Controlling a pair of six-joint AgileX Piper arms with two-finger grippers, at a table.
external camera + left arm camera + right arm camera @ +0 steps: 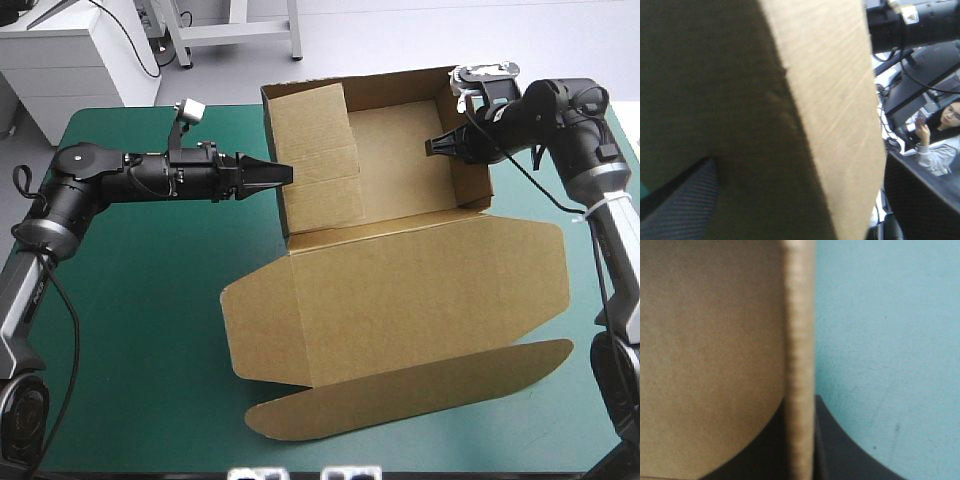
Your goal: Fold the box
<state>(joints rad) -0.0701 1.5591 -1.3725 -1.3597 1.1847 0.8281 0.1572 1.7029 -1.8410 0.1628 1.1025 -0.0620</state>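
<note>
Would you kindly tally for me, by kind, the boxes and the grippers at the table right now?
box: 1
grippers: 2, the left gripper and the right gripper
Total: 3

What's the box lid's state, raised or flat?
Flat. The lid lies spread on the teal-green cover; walls of the box stand raised, tray open.

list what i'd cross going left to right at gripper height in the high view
teal-green cover → left gripper, at the box's left wall → box, left wall then open floor → right gripper, on the right wall → cover again
</note>
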